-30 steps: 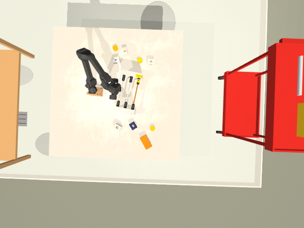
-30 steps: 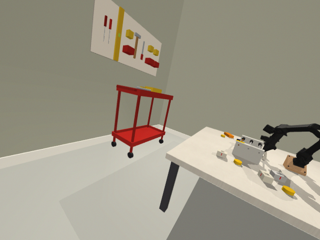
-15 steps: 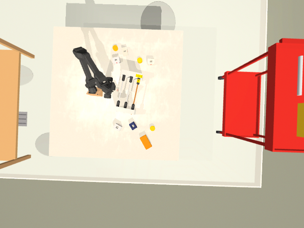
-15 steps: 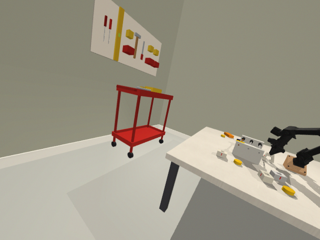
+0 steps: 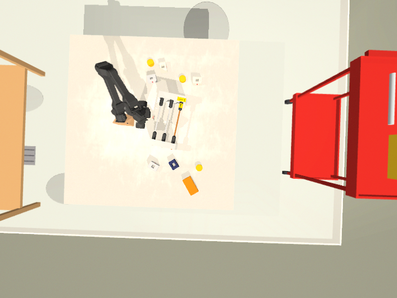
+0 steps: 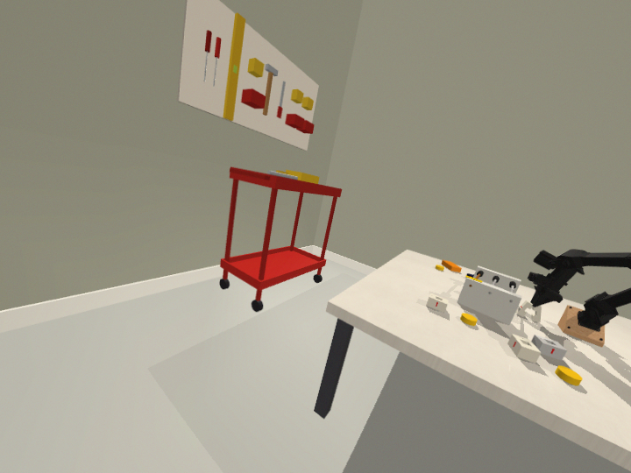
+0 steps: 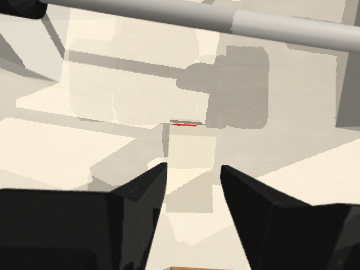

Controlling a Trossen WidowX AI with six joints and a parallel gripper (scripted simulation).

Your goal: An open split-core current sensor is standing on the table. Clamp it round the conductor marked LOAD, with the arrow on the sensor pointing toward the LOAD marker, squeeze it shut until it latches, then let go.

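Note:
The open split-core sensor (image 5: 153, 117) (image 6: 533, 311) (image 7: 191, 151) is cream with a red mark and stands on the table beside the conductor rack (image 5: 165, 144) (image 6: 489, 300), on the arm's side. My gripper (image 5: 146, 113) (image 6: 535, 304) (image 7: 193, 169) is open partway, with its tips just above the sensor. In the wrist view the sensor shows in the gap between the fingertips, with no clear grip on it. The LOAD conductor (image 5: 177, 123) is copper, the farthest of three from the arm. The yellow LOAD marker (image 5: 181, 99) (image 6: 472, 278) is at its end. The arrow's direction is too small to tell.
A grey rod (image 7: 200, 17) crosses just ahead of the fingers. White blocks (image 5: 162, 65) (image 5: 197, 79) (image 5: 154, 165), a grey block (image 5: 151, 78), a navy block (image 5: 173, 164), yellow discs (image 5: 150, 62) (image 5: 182, 78) (image 5: 198, 167) and an orange block (image 5: 190, 185) lie around the rack.

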